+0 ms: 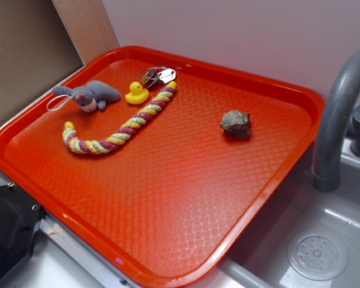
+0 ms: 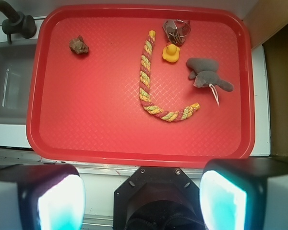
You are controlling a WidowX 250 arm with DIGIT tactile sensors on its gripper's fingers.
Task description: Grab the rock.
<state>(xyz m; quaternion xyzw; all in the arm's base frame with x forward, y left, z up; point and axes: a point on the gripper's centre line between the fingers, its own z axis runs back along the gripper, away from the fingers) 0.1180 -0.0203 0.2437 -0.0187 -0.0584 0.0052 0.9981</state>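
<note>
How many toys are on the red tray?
3: a grey plush mouse in the far left corner, a yellow rubber duck beside it, and a striped rope toy curving in front of them. Nothing appears hidden.

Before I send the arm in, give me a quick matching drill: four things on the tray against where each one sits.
Things:
1. rock
2. duck
3. mouse
4. rope

Places:
A. alone on the tray's faucet side, clear of the rest
B. curved in a J across the tray's middle
C. between the mouse and the rope's straight end
D. by the tray's edge nearest the cardboard

Pairs: 1-A, 2-C, 3-D, 4-B
</note>
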